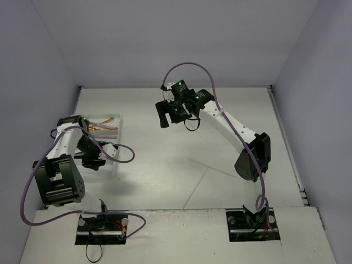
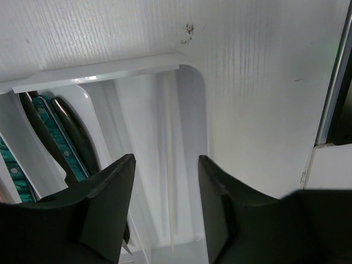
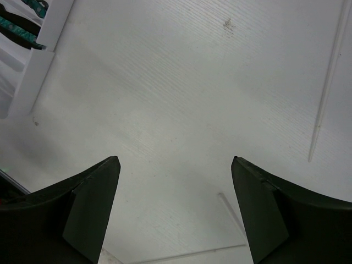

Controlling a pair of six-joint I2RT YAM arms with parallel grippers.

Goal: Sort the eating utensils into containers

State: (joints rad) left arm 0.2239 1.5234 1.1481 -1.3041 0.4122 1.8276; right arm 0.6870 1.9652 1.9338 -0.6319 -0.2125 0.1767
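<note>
The white divided tray (image 1: 116,132) lies at the table's left. My left gripper (image 1: 93,161) hangs low over it. In the left wrist view that gripper (image 2: 166,159) is open above the tray's outermost compartment (image 2: 190,110), with a thin pale stick (image 2: 168,126) lying loose along the bottom under the gap. Green-handled utensils (image 2: 55,132) and black knives (image 2: 77,129) fill the neighbouring compartments. Gold spoons (image 1: 104,124) lie at the tray's far end. My right gripper (image 1: 169,121) hovers open over bare table (image 3: 176,159), holding nothing.
In the right wrist view a corner of the tray (image 3: 41,49) with green handles (image 3: 22,25) shows at the top left. A thin pale stick lies along the table on the right. Thin pale sticks lie on the tabletop (image 1: 212,168).
</note>
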